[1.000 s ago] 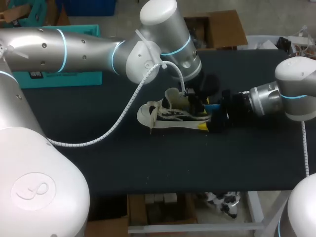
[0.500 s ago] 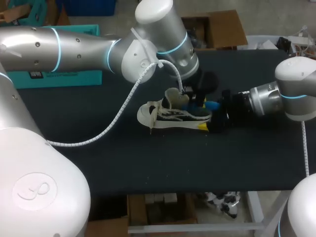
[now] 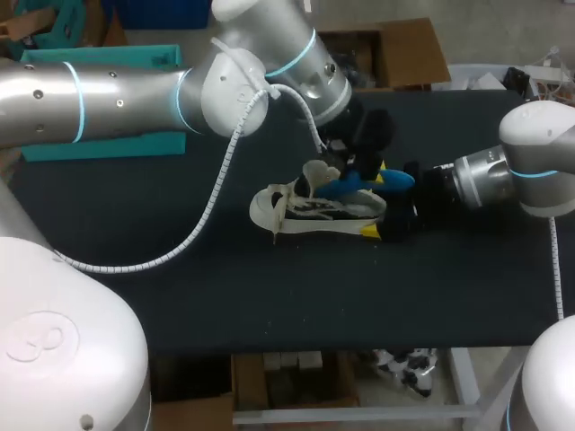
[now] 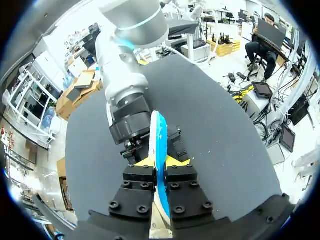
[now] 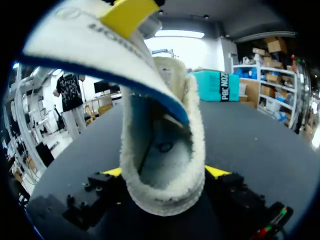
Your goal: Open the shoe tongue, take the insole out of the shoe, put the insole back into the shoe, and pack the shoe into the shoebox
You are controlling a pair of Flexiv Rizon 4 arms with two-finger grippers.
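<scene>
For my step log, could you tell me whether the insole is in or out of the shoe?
Partly out: the left gripper holds the blue insole by its heel end above the shoe, its front end inside.

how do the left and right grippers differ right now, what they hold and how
The left gripper pinches the thin blue insole, fingers nearly together; the right gripper is open around the heel of the shoe, fingers wide apart. The left gripper sits above the shoe, while the right gripper comes in level at its heel end. Only the left is shut on something.
</scene>
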